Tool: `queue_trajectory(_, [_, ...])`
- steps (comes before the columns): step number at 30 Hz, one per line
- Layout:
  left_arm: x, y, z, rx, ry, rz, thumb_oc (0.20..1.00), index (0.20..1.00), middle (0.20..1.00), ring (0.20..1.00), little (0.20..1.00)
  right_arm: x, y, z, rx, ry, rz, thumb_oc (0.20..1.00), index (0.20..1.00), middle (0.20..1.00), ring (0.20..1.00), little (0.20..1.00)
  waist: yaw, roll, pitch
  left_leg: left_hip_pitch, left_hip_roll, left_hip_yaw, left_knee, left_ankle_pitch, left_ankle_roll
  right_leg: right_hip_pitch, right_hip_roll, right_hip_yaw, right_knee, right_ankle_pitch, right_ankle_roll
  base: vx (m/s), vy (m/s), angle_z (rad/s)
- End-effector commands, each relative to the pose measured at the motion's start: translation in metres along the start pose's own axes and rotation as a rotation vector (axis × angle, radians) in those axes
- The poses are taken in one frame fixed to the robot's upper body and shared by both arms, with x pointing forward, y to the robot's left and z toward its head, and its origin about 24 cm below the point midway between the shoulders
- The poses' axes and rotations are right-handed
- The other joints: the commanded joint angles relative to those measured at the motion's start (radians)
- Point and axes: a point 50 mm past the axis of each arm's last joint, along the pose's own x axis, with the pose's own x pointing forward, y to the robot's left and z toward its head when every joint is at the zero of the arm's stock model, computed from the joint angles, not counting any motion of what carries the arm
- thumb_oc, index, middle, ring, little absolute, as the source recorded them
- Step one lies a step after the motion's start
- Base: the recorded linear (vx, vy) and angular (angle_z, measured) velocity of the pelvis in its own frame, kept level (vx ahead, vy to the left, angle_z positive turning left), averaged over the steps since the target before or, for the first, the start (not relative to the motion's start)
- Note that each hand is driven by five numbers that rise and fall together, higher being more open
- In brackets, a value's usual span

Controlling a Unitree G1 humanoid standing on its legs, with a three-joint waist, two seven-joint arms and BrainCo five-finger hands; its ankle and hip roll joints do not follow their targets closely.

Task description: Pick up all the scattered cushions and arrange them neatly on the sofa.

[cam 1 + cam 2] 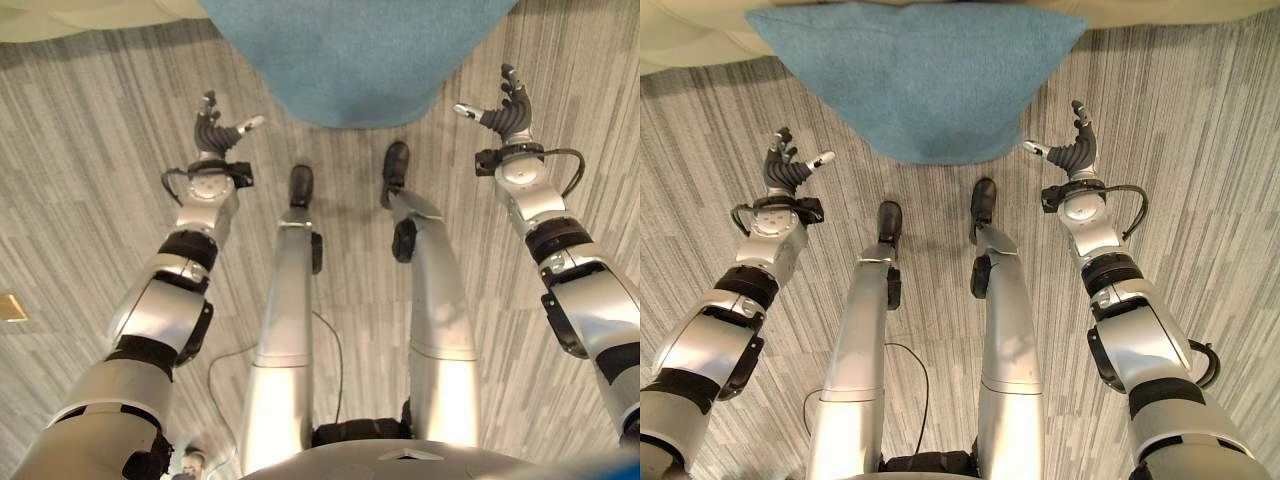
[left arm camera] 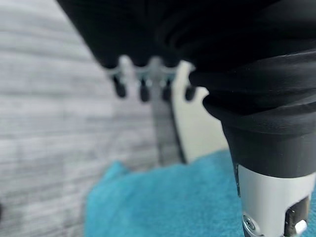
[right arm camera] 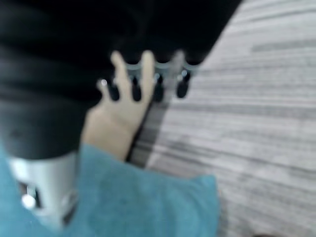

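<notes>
A teal cushion point(image 1: 920, 85) lies on the grey striped floor straight ahead, its far edge against the cream sofa base point(image 1: 680, 45). My left hand point(image 1: 788, 168) hovers open to the cushion's left, fingers straight and thumb pointing toward it, not touching. On the cushion's right my right hand point(image 1: 1072, 150) is open the same way, its thumb tip close to the cushion's edge. The left wrist view has the cushion point(image 2: 163, 202) just past the straight fingers point(image 2: 140, 89), and the right wrist view has the cushion point(image 3: 143, 202) past its own fingers point(image 3: 158, 89).
The cream sofa base point(image 1: 90, 15) runs along the far edge of the floor. A small tan patch point(image 1: 12, 306) lies on the floor at the far left. Striped carpet spreads to both sides of the cushion.
</notes>
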Motion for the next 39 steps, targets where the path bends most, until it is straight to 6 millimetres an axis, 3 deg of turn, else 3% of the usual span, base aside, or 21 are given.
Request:
queue_trajectory(1, [0.0, 0.012, -0.002, -0.018, -0.005, 0.046, 1.0, 1.0, 1.0, 1.0, 1.0, -0.004, -0.014, -0.015, -0.028, 0.015, -0.036, 1.0, 1.0, 1.0, 1.0, 1.0, -0.006, 0.018, -0.117, 0.006, 0.002, -0.011, -0.076, 0.026, -0.028, 0.008, -0.025, 0.067, 0.03, -0.063, 0.112, 0.01, 0.029, -0.05])
queue_trajectory(10, [0.017, -0.01, 0.069, -0.03, -0.195, -0.014, 1.0, 1.0, 1.0, 1.0, 1.0, 0.017, -0.023, 0.034, -0.069, -0.107, -0.043, 1.0, 1.0, 1.0, 1.0, 1.0, -0.014, 0.031, -0.134, -0.063, 0.004, 0.014, -0.107, 0.042, -0.014, -0.065, -0.023, 0.087, -0.004, -0.026, 0.133, 0.02, 0.046, -0.05])
queue_trajectory(11, [0.016, -0.022, 0.084, -0.033, -0.242, -0.054, 1.0, 1.0, 1.0, 1.0, 1.0, 0.021, -0.023, 0.048, -0.079, -0.15, -0.032, 1.0, 1.0, 1.0, 1.0, 1.0, -0.017, 0.034, -0.139, -0.071, 0.004, 0.02, -0.111, 0.045, -0.013, -0.072, -0.022, 0.09, -0.009, -0.023, 0.135, 0.01, 0.025, -0.03])
queue_trajectory(15, [0.011, -0.043, 0.096, -0.086, -0.281, -0.118, 1.0, 1.0, 1.0, 1.0, 1.0, 0.024, -0.014, 0.073, -0.096, -0.229, 0.0, 1.0, 1.0, 1.0, 1.0, 1.0, -0.013, 0.04, -0.144, -0.078, 0.005, 0.025, -0.123, 0.052, -0.012, -0.087, -0.022, 0.095, -0.016, -0.019, 0.136, 0.01, 0.007, -0.01])
queue_trajectory(19, [-0.001, -0.074, 0.095, -0.161, -0.279, -0.183, 1.0, 1.0, 1.0, 1.0, 1.0, 0.021, 0.014, 0.1, -0.074, -0.306, 0.066, 1.0, 1.0, 1.0, 1.0, 1.0, -0.003, 0.042, -0.143, -0.084, 0.004, 0.024, -0.123, 0.059, -0.012, -0.094, -0.018, 0.093, -0.02, -0.013, 0.133, 0.01, -0.006, 0.02])
queue_trajectory(20, [-0.001, -0.074, 0.095, -0.161, -0.279, -0.183, 1.0, 1.0, 1.0, 1.0, 1.0, 0.021, 0.014, 0.1, -0.075, -0.305, 0.066, 1.0, 1.0, 1.0, 1.0, 1.0, -0.003, 0.042, -0.144, -0.084, 0.004, 0.024, -0.123, 0.059, -0.012, -0.094, -0.018, 0.093, -0.02, -0.013, 0.133, 0.0, 0.0, 0.0])
queue_trajectory(22, [-0.009, -0.095, 0.097, -0.204, -0.28, -0.228, 1.0, 1.0, 1.0, 1.0, 1.0, 0.015, 0.043, 0.109, -0.036, -0.315, 0.128, 1.0, 1.0, 1.0, 1.0, 1.0, 0.015, 0.041, -0.139, -0.085, 0.005, 0.022, -0.126, 0.063, -0.008, -0.088, -0.013, 0.08, -0.035, -0.002, 0.136, -0.01, -0.043, -0.02])
queue_trajectory(24, [-0.011, -0.099, 0.1, -0.223, -0.285, -0.234, 1.0, 1.0, 1.0, 1.0, 1.0, 0.013, 0.051, 0.112, -0.026, -0.321, 0.146, 1.0, 1.0, 1.0, 1.0, 1.0, 0.018, 0.042, -0.139, -0.085, 0.005, 0.021, -0.125, 0.063, -0.008, -0.086, -0.013, 0.078, -0.037, -0.003, 0.137, -0.01, -0.019, -0.01])
queue_trajectory(25, [-0.013, -0.104, 0.104, -0.243, -0.296, -0.243, 1.0, 1.0, 1.0, 1.0, 1.0, 0.008, 0.064, 0.12, 0.001, -0.341, 0.186, 1.0, 1.0, 1.0, 1.0, 1.0, 0.02, 0.044, -0.138, -0.086, 0.003, 0.02, -0.124, 0.068, -0.009, -0.088, -0.014, 0.074, -0.034, -0.007, 0.134, 0.0, -0.012, 0.03])
queue_trajectory(26, [-0.015, -0.106, 0.106, -0.247, -0.304, -0.252, 1.0, 1.0, 1.0, 1.0, 1.0, 0.006, 0.071, 0.123, 0.018, -0.347, 0.209, 0.818, 0.818, 0.818, 0.818, 0.818, 0.021, 0.046, -0.139, -0.086, 0.002, 0.019, -0.125, 0.07, -0.01, -0.089, -0.014, 0.072, -0.029, -0.008, 0.134, 0.0, -0.01, 0.03])
queue_trajectory(27, [-0.016, -0.107, 0.106, -0.252, -0.304, -0.257, 0.617, 0.617, 0.617, 0.617, 0.617, 0.002, 0.077, 0.125, 0.025, -0.358, 0.229, 0.263, 0.263, 0.263, 0.263, 0.263, 0.023, 0.047, -0.14, -0.084, 0.002, 0.018, -0.129, 0.073, -0.011, -0.091, -0.014, 0.07, -0.028, -0.01, 0.132, 0.0, 0.0, 0.0])
queue_trajectory(28, [-0.016, -0.107, 0.106, -0.262, -0.305, -0.254, 0.2, 0.2, 0.2, 0.2, 0.2, 0.0, 0.082, 0.127, 0.047, -0.361, 0.243, 0.2, 0.2, 0.2, 0.2, 0.2, 0.023, 0.046, -0.142, -0.083, 0.001, 0.016, -0.133, 0.075, -0.012, -0.092, -0.014, 0.069, -0.028, -0.01, 0.132, 0.0, 0.0, 0.0])
queue_trajectory(32, [-0.019, -0.101, 0.107, -0.321, -0.328, -0.247, 0.2, 0.2, 0.2, 0.2, 0.2, -0.016, 0.098, 0.135, 0.136, -0.418, 0.313, 0.2, 0.2, 0.2, 0.2, 0.2, 0.02, 0.044, -0.152, -0.065, 0.006, 0.014, -0.165, 0.091, -0.02, -0.079, -0.015, 0.058, -0.033, -0.009, 0.131, 0.0, 0.0, 0.0])
queue_trajectory(34, [-0.025, -0.098, 0.096, -0.341, -0.322, -0.258, 0.2, 0.2, 0.2, 0.2, 0.2, -0.023, 0.098, 0.131, 0.13, -0.446, 0.331, 0.2, 0.2, 0.2, 0.2, 0.2, 0.018, 0.043, -0.162, -0.019, 0.01, 0.012, -0.21, 0.103, -0.024, -0.035, -0.014, 0.046, -0.061, -0.004, 0.131, -0.02, -0.009, 0.01])
queue_trajectory(39, [-0.047, -0.085, 0.058, -0.405, -0.28, -0.266, 0.2, 0.2, 0.2, 0.2, 0.2, -0.035, 0.075, 0.103, 0.167, -0.46, 0.313, 0.2, 0.2, 0.2, 0.2, 0.2, 0.021, 0.042, -0.173, 0.169, 0.025, -0.005, -0.347, 0.125, -0.033, 0.144, -0.01, 0.026, -0.145, -0.006, 0.13, -0.04, -0.029, 0.08])
